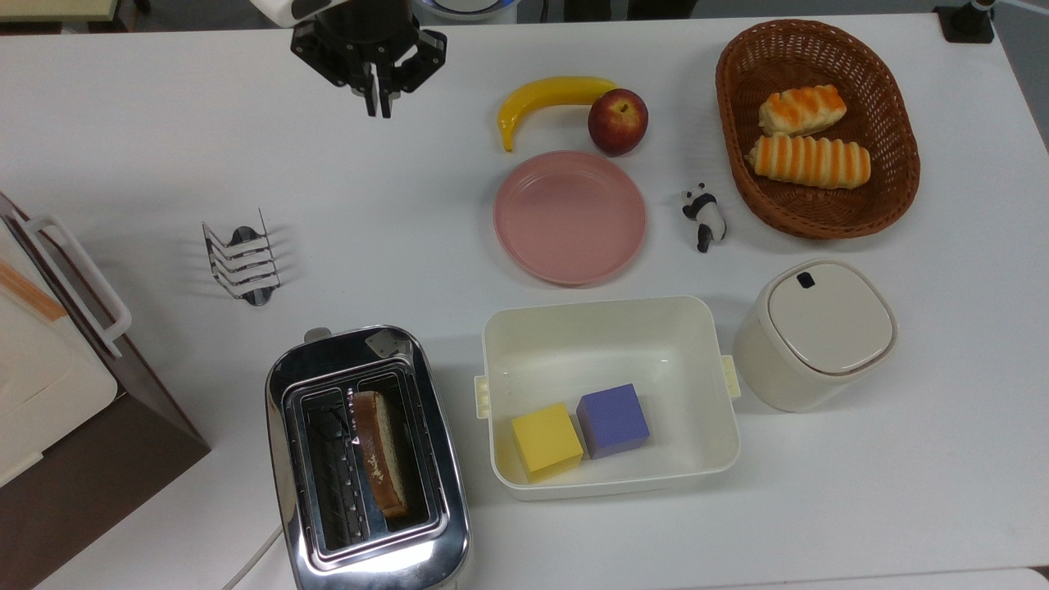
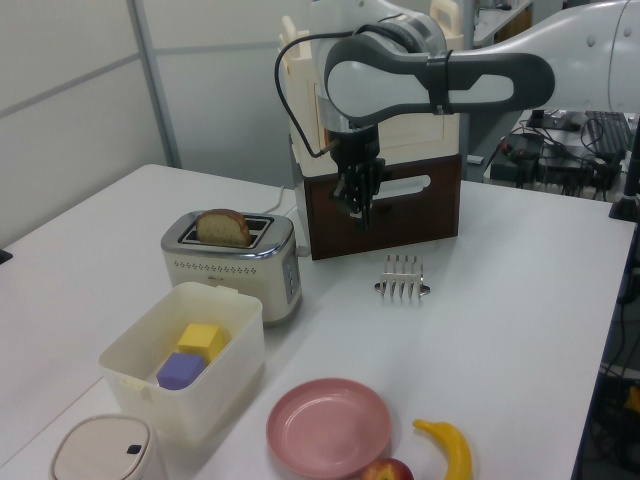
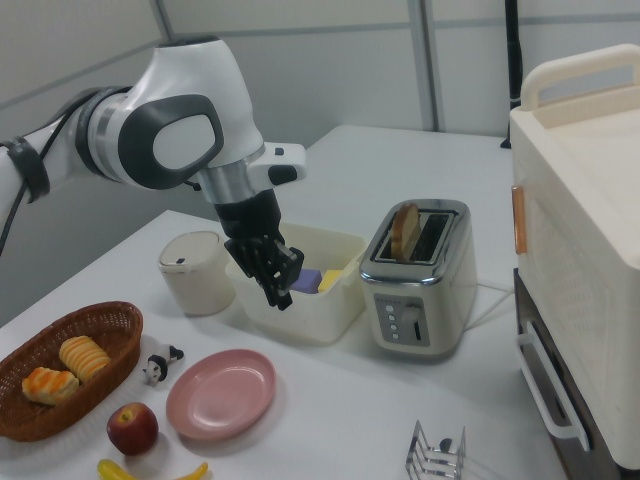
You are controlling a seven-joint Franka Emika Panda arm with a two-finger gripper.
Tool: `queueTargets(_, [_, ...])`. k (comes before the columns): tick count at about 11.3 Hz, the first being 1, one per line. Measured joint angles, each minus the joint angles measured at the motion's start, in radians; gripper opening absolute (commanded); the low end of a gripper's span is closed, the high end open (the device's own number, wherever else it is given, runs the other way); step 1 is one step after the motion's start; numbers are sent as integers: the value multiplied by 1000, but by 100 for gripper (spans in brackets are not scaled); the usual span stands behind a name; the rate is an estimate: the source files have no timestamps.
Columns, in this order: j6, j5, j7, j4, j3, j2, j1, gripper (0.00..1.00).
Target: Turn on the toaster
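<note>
Gleaming chrome toaster (image 1: 367, 459) | bread slice (image 1: 379, 464) in one slot | claw (image 1: 378, 102) pinched narrow, empty

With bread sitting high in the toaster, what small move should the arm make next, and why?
Probably bring the tool back toward the toaster and its lever knob. The bread slice stands well above the slot, so the lever looks unpressed, and the tool hangs far off near the table's opposite edge.
</note>
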Motion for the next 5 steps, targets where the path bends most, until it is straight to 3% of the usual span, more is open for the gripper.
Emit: queueTargets(5, [0, -6, 0, -19, -3, -1, -4, 100])
